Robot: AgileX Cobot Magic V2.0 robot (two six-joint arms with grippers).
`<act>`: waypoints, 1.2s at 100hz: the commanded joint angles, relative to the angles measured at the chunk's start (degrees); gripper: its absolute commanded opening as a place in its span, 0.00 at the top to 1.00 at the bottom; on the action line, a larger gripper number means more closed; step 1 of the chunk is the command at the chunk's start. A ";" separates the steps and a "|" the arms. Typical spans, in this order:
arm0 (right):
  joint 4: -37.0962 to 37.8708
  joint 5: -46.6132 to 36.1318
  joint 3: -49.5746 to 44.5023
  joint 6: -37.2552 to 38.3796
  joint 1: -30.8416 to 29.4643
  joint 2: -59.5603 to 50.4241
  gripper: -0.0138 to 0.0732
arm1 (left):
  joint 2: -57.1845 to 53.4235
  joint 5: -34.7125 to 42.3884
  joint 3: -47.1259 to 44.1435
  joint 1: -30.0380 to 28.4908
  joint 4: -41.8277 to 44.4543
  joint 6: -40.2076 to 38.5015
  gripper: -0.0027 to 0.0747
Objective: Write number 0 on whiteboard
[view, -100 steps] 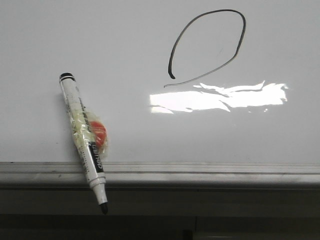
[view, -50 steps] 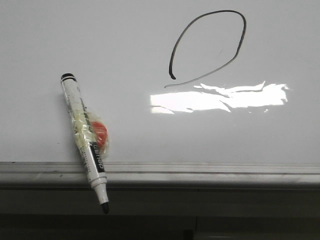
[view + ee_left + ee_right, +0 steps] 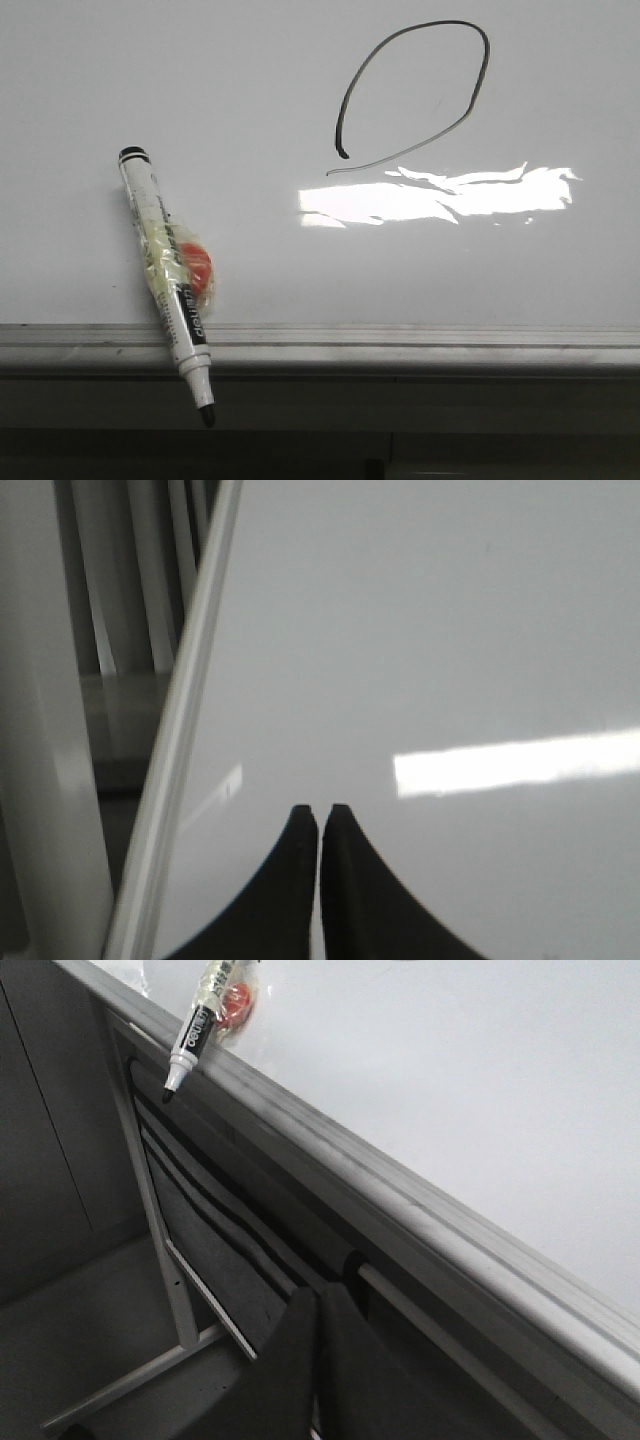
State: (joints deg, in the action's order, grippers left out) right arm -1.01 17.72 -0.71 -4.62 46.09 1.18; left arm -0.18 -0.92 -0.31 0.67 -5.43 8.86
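The marker looks light, stiff and smooth; its taped, padded middle with the orange blob seems the surest place to grip, and the bare tip overhanging the rail could smear or roll. It lies near-left on the whiteboard, uncapped. The number 0, far and right of centre, is a thin black tilted oval, not quite closed, with a faint tail above the glare. The left gripper and right gripper both have their fingers pressed together, holding nothing.
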 commanded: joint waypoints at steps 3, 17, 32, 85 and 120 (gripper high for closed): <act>-0.13 -2.43 -0.64 0.00 -0.11 1.01 0.92 | -1.63 -6.30 -1.73 -0.17 3.17 -1.17 0.99; -0.13 -2.43 -0.64 0.00 -0.11 1.01 0.92 | -1.63 -12.05 -1.73 -0.17 4.84 -1.12 0.99; -0.13 -2.43 -0.64 0.00 -0.11 1.01 0.92 | -1.63 -16.14 -1.73 -0.17 6.04 -0.73 0.99; -0.13 -2.43 -0.64 0.00 -0.11 1.01 0.92 | -1.63 -16.16 -1.73 -0.17 6.08 -0.60 0.99; -0.13 -2.43 -0.64 0.00 -0.11 1.01 0.92 | -1.63 -16.16 -1.73 -0.17 6.08 -0.60 0.99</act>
State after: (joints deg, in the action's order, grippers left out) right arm -1.01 17.72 -0.71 -4.57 46.09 1.18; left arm -0.18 -19.37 -0.20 0.57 0.55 8.35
